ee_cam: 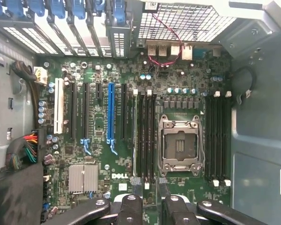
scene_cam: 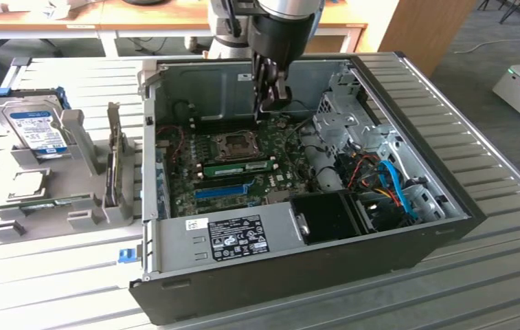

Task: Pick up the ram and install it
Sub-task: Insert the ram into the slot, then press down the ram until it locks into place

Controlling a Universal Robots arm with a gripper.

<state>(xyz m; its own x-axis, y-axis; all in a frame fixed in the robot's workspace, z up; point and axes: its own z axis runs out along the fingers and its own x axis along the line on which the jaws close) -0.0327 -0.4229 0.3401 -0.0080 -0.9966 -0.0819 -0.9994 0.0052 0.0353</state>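
Note:
A long green ram stick stands in a motherboard slot between the CPU socket and the blue slot. In the wrist view it is a thin pale strip seen edge-on beside the black slots. A second narrow green stick lies in the grey holder on the exterior view's left. My gripper hangs over the far part of the motherboard, inside the open case. Its black fingers stand apart and open, with nothing between them.
The case walls ring the motherboard. A drive cage and cables crowd the exterior view's right, with a black fan shroud in front. The holder carries a labelled hard drive and an upright card.

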